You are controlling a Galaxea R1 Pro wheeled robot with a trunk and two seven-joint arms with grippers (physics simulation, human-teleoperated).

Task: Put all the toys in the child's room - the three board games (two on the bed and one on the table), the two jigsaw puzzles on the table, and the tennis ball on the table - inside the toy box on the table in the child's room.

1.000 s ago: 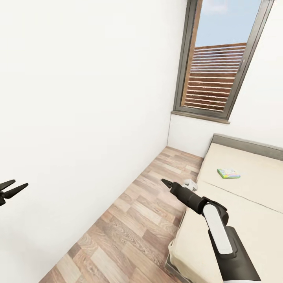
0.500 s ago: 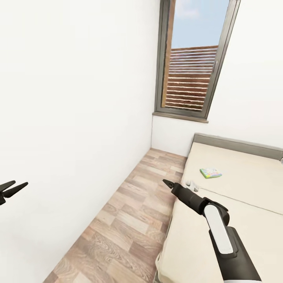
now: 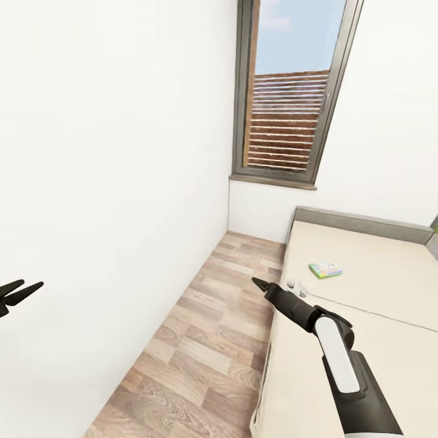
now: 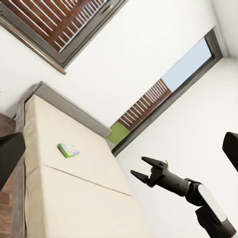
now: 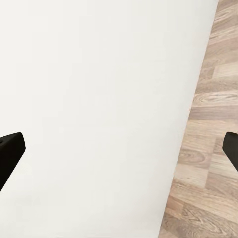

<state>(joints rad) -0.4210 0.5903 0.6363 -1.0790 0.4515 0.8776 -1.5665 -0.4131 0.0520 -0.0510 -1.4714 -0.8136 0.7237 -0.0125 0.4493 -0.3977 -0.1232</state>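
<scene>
One board game, a flat green box with a colourful lid (image 3: 325, 269), lies on the cream bed (image 3: 377, 274); the left wrist view has the same box (image 4: 68, 149) on the mattress. My right gripper (image 3: 258, 283) hangs open over the floor beside the bed's edge, well short of the box, and it holds nothing (image 4: 138, 166). My left gripper (image 3: 33, 283) is open and empty at the far left, in front of the white wall. The toy box, table, puzzles and tennis ball are out of view.
A white wall (image 3: 109, 182) runs along the left, with a strip of wood floor (image 3: 207, 340) between it and the bed. A tall window (image 3: 286, 115) stands at the far end. A small white part of my right arm shows at the bed's near edge.
The camera has turned, so window and bed slid left in the picture and more of the bed shows. Both arms keep their pose and both grippers stay open.
</scene>
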